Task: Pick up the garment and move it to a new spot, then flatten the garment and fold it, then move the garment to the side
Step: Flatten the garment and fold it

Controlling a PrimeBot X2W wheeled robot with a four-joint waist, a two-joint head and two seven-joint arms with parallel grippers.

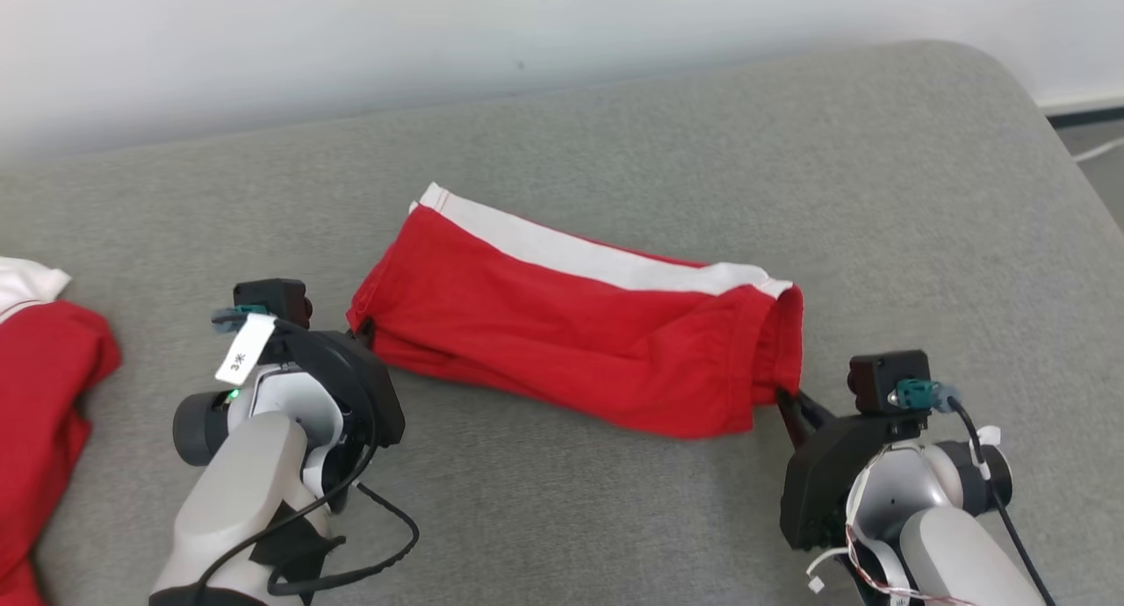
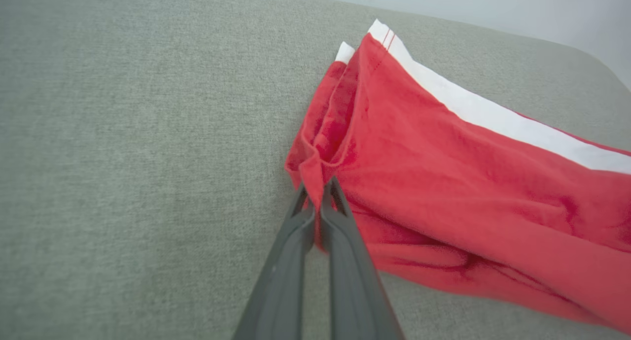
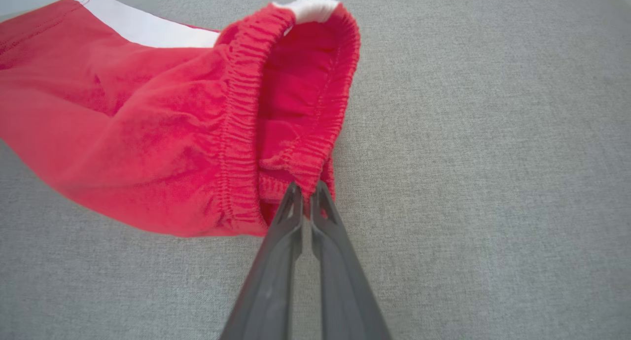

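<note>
So, head view: the red garment (image 1: 571,342) w/ a white side stripe (image 1: 606,263) lies across the middle of the grey cushion (image 1: 615,132), doubled lengthwise. At its left end is the left gripper (image 1: 362,329), at its right end the right gripper (image 1: 784,400). A 2nd red cloth (image 1: 44,395) sits well apart, far left.

Left wrist view: jaws closed, pinching a fold at the hem corner (image 2: 310,167), w/ layers stacked behind it.

Right wrist view: jaws closed on the lower rim of the elastic waistband (image 3: 239,113), its opening gaping. That's detail the head view can't give.

Looks like a two-end lift/stretch. IMO raise both ends together at the same height, and pull apart gently so the cloth goes taut w/o slipping either thin pinch.
</note>
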